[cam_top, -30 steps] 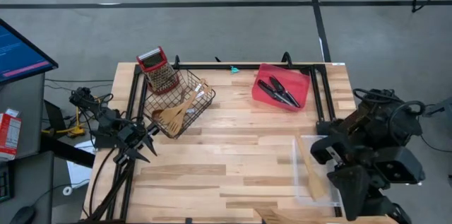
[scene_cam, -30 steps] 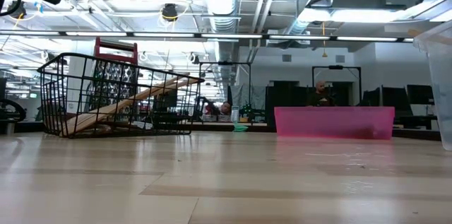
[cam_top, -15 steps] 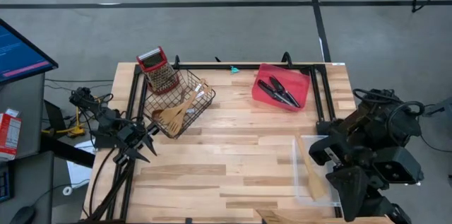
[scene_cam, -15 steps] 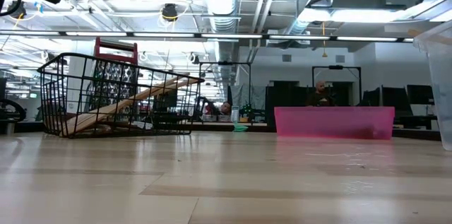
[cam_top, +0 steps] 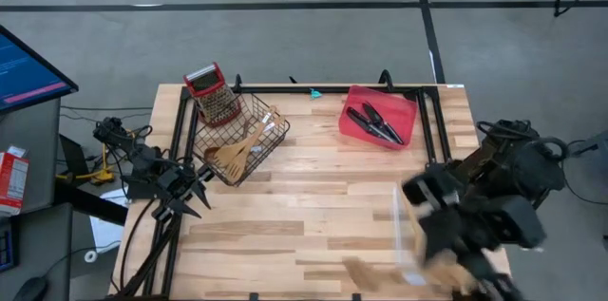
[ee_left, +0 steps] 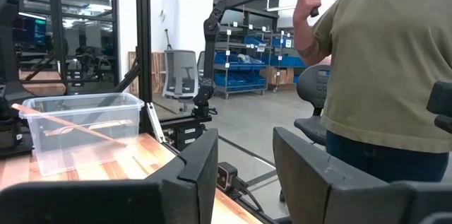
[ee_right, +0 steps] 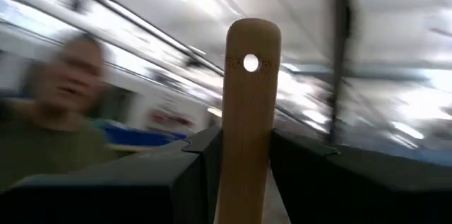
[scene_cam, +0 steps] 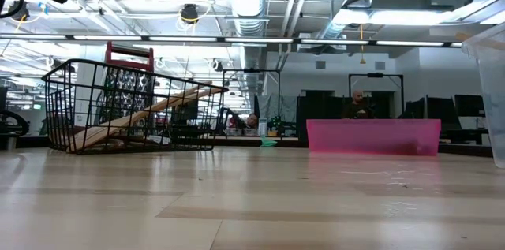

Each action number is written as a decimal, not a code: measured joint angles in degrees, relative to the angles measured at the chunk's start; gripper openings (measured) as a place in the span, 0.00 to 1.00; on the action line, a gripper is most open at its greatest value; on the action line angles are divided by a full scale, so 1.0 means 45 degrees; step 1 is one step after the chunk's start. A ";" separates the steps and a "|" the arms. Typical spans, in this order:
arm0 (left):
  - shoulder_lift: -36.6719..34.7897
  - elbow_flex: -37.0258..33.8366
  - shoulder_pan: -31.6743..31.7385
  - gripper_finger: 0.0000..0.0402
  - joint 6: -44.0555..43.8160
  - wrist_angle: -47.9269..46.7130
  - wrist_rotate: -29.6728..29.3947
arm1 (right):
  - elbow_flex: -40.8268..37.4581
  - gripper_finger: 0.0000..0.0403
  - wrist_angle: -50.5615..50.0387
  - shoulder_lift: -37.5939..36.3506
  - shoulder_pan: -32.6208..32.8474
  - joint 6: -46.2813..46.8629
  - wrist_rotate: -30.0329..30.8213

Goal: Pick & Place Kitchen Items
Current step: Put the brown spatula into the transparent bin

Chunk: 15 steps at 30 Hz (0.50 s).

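My right gripper (ee_right: 244, 181) is shut on a pale wooden utensil (ee_right: 248, 97). In the high view that arm is blurred over the clear bin (cam_top: 407, 235) at the near right, and the utensil (cam_top: 366, 271) shows as a tan smear toward the near edge. My left gripper (ee_left: 244, 174) is open and empty at the table's left edge (cam_top: 182, 195). More wooden utensils (cam_top: 233, 154) lie in the tilted black wire basket (cam_top: 249, 138). Black-handled knives (cam_top: 375, 122) lie in the red tray (cam_top: 380, 116). Another wooden utensil (ee_left: 70, 126) leans inside the clear bin (ee_left: 78, 128). My right gripper pinches the wooden utensil's handle (ee_right: 241, 164) between its two fingers, which lie along it. The handle's free end with its round hole (ee_right: 251, 63) sticks out well past the fingertips. The gripper hides the utensil's other end.
A steel grater with a red handle (cam_top: 214, 92) stands against the basket's far side. A black frame (cam_top: 313, 87) runs along the table's far edge and sides. A person in an olive shirt (ee_left: 381, 54) stands beyond the table. Bare wood lies in the table's middle (cam_top: 304, 206).
My right arm has swung quickly toward the table's left in the last half second, blurring in the high view. The wooden utensil it holds has gone with it, away from the near edge. The left arm and the other things have stayed where they were.
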 joint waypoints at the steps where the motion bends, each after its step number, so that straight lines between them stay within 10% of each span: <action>1: 0.0000 0.0000 0.0005 0.29 -0.0001 0.0000 -0.0001 | 0.0000 0.26 -0.0163 0.0000 0.0000 -0.0065 0.1082; 15: -0.0002 0.0000 0.0005 0.29 -0.0002 0.0092 0.0000 | 0.0005 0.26 -0.1576 -0.0019 -0.0247 -0.0086 1.8622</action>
